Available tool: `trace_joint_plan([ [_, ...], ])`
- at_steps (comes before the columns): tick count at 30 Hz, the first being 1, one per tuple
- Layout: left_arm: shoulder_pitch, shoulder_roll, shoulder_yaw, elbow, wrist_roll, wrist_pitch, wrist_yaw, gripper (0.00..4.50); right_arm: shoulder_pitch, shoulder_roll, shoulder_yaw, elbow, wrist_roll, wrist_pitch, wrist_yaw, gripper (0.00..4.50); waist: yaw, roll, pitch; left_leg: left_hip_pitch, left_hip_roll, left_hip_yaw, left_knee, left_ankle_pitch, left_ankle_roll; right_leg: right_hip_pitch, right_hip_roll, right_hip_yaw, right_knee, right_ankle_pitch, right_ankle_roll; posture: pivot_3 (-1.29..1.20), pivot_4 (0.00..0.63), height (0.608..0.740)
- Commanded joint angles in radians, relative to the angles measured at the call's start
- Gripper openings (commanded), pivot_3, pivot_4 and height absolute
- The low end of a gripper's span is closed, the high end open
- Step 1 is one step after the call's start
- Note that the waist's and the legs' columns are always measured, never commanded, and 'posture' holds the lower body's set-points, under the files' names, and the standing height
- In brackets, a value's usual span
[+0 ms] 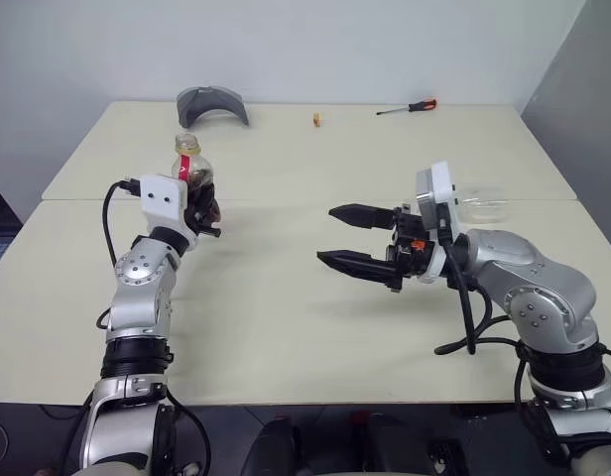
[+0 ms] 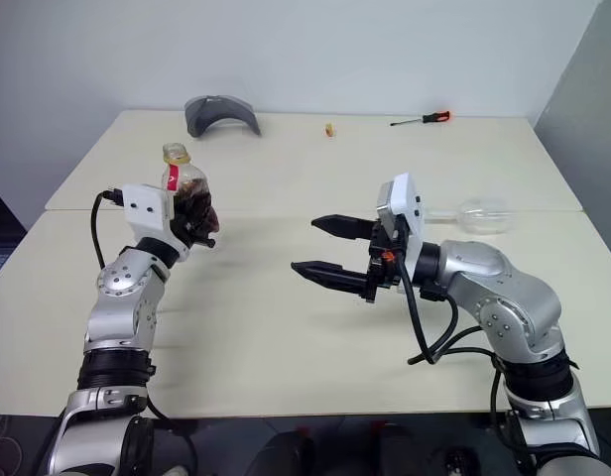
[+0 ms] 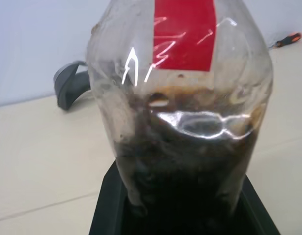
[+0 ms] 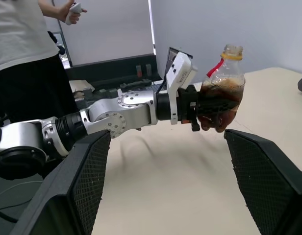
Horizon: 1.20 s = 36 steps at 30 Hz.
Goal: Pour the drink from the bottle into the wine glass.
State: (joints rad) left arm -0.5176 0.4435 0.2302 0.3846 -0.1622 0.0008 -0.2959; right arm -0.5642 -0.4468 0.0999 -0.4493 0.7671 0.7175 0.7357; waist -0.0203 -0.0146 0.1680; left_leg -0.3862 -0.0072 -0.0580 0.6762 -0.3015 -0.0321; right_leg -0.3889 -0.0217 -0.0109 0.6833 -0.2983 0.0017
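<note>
Bottle (image 1: 190, 171) held upright above the left side of the table (image 1: 286, 327).
The left gripper (image 1: 204, 212) is clamped on the belly of the bottle; the dark drink (image 4: 220, 95) fills its lower part. The wine glass (image 1: 484, 205) lies on its side at the right, behind the right gripper (image 1: 343, 238), which holds nothing, fingers spread wide. A screwdriver (image 1: 409, 107) rests at the far edge.

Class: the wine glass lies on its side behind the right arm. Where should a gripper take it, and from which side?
Grip the wine glass probably around its bowl, from above: it lies flat on the table, and the open right gripper is empty.
</note>
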Motion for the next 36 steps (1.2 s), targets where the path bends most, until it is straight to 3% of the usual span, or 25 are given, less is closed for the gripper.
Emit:
trace_joint_plan([
  [1,-0.038,-0.004,0.042,0.092,0.022,-0.1,0.079,0.9,0.007,0.051,0.023,-0.01,-0.043,-0.051,-0.038,3.93,-0.001,0.0,0.0,0.0,0.0,0.0,0.0,0.0,0.0,0.0,0.0,0.0,0.001,0.0,0.0,0.0,0.15,0.74],
  [15,-0.243,0.046,0.054,0.506,0.014,-0.283,0.03,0.9,0.041,0.071,0.127,0.043,-0.355,-0.093,-0.192,3.93,0.014,-0.004,0.0,-0.001,-0.001,0.0,0.001,0.002,-0.003,-0.001,0.0,-0.001,0.0,0.0,0.0,0.0,0.15,0.74],
  [27,-0.203,0.019,0.038,0.569,0.032,-0.364,0.032,0.9,0.082,0.093,0.121,0.036,-0.4,-0.076,-0.219,3.93,0.012,-0.004,0.0,-0.002,-0.001,0.0,0.001,0.002,-0.003,-0.002,0.0,-0.001,0.001,0.001,0.0,0.0,0.15,0.74],
  [34,-0.134,0.007,0.043,0.513,0.014,-0.357,0.028,0.9,0.063,0.097,0.111,0.056,-0.4,-0.077,-0.213,3.93,0.01,-0.004,0.0,-0.002,-0.001,0.0,0.001,0.002,-0.003,-0.002,0.0,-0.001,0.001,0.001,0.0,0.0,0.15,0.74],
  [36,-0.114,-0.005,0.049,0.491,0.002,-0.343,0.028,1.53,0.057,0.098,0.109,0.063,-0.401,-0.08,-0.21,3.96,0.009,-0.004,0.0,-0.002,-0.001,0.0,0.001,0.002,-0.003,-0.002,0.0,0.0,0.002,0.001,0.0,0.0,0.15,0.74],
])
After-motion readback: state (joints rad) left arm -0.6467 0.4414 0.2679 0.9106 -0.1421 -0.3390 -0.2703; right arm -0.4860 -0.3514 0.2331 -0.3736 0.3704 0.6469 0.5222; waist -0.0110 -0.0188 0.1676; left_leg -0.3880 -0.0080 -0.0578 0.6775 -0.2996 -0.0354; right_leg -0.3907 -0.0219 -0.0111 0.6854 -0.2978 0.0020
